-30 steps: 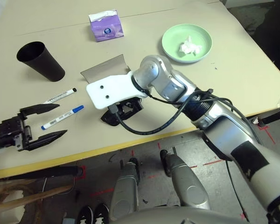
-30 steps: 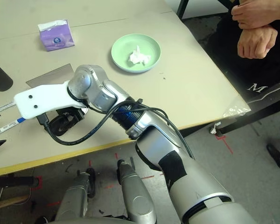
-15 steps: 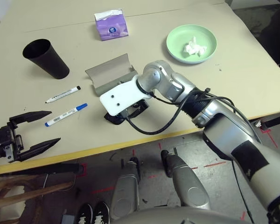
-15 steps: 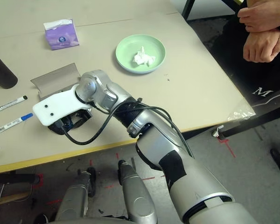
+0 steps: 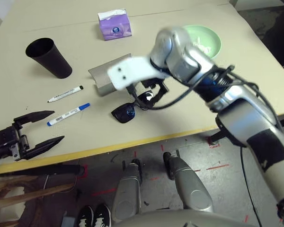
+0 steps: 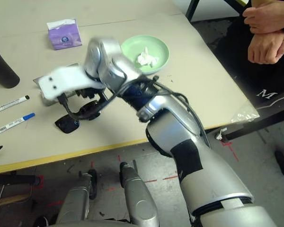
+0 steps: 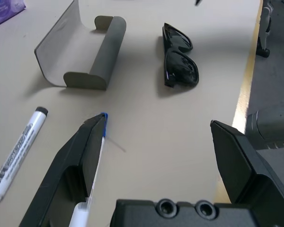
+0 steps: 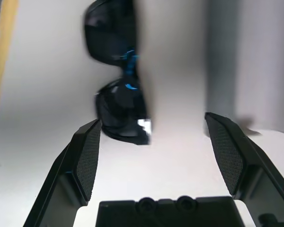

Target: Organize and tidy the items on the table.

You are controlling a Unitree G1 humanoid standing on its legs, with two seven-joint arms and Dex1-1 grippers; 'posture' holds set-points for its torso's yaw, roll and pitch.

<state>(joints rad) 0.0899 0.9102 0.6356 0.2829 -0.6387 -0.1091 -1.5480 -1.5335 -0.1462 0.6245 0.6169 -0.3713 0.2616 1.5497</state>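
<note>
Gleaming glossy black sunglasses (image 7: 179, 56) beside curved matte grey glasses case (image 7: 80, 52)

silver right arm (image 5: 236, 101), white wrist plate, looping black cable.

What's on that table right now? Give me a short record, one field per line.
table: beige, yellow front edge
sunglasses: black, lying beside the open grey glasses case
markers: black-capped and blue-capped, side by side
black cup: upright
purple tissue box: far side
green plate: holds a crumpled tissue
right gripper: open above the sunglasses
left gripper: open, empty, near the markers
</note>
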